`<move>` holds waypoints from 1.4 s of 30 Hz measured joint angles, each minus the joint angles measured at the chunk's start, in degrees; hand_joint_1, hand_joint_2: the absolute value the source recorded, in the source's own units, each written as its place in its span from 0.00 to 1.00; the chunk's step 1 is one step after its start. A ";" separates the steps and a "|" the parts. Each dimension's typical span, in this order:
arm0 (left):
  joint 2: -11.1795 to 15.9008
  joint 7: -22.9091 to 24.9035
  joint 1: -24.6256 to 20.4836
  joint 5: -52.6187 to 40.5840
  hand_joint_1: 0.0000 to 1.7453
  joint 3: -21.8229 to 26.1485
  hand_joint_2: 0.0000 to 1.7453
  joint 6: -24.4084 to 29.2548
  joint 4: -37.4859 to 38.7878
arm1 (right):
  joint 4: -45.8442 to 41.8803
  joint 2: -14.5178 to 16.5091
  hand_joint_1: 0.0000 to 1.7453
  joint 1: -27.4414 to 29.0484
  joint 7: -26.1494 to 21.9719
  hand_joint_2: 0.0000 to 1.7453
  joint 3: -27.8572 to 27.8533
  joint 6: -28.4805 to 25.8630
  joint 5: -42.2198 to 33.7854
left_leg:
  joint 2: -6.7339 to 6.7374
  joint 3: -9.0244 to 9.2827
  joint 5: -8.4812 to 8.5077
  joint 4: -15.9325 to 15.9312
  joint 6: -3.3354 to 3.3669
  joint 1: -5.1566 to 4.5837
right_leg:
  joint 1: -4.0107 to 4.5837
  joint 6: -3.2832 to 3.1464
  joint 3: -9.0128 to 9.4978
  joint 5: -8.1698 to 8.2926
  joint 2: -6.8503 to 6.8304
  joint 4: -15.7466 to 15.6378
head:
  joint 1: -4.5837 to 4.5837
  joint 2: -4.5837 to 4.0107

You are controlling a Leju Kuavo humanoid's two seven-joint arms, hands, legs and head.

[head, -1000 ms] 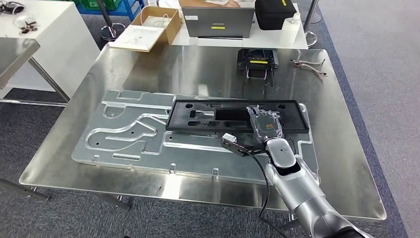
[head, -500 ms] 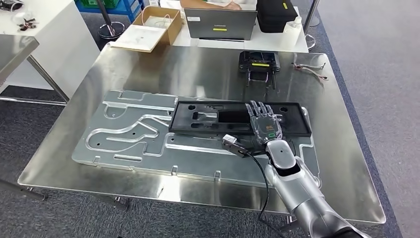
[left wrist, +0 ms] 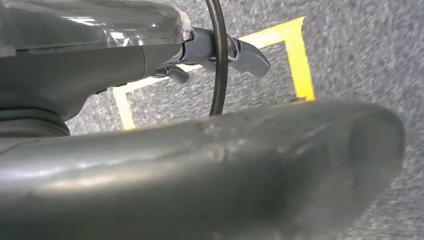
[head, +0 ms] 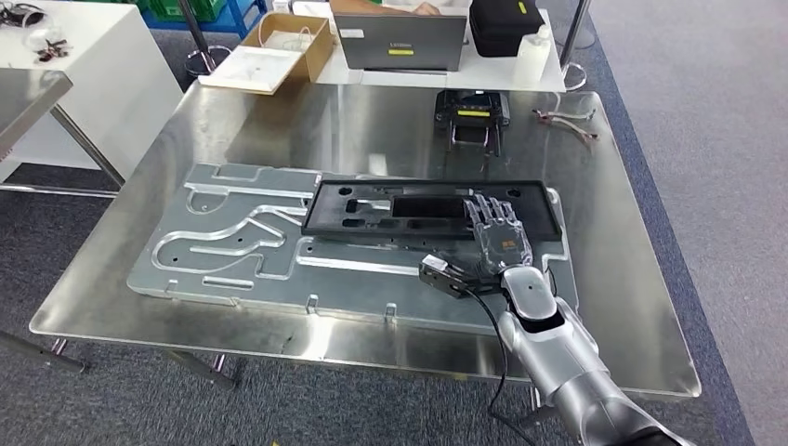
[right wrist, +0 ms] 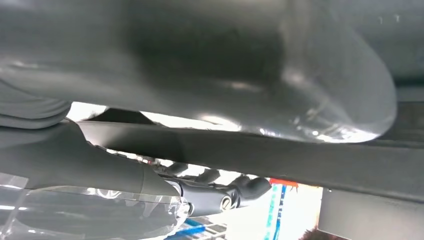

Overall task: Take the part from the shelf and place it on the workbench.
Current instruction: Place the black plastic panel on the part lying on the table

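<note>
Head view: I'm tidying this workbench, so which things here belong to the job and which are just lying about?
Part of the job:
- black part, lying on the grooved metal plate
- workbench
- right hand, fingers spread over the part's right end

Just lying about:
- small black device
- cable piece
- laptop, cardboard box and black case on the table behind
</note>
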 joint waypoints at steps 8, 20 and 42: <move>-0.03 0.00 -0.09 0.00 0.00 0.17 0.00 -0.05 -0.01 | 0.72 0.24 0.00 -0.14 -0.13 0.00 0.00 -0.08 0.13 | 0.02 6.42 -6.17 1.85 0.22 -0.03 | 0.38 0.12 -4.44 3.87 -0.24 0.05 | -0.01 0.00; -0.19 -0.07 -0.26 0.01 0.00 0.29 0.00 0.01 -0.04 | 1.77 0.49 0.00 -0.19 -0.27 0.00 -0.14 -0.42 0.73 | 0.53 3.24 2.20 -4.79 3.61 -0.70 | 0.16 2.95 -8.33 -5.83 -0.18 15.23 | 0.02 0.00; -0.59 -0.08 -0.32 -0.01 0.00 1.03 0.00 0.07 -0.07 | 1.48 1.48 0.00 -0.60 -0.50 0.00 -0.08 -1.10 0.91 | -0.19 10.80 -4.73 -4.35 0.12 0.09 | 0.26 1.90 -4.18 5.66 -0.86 -1.35 | -0.06 0.00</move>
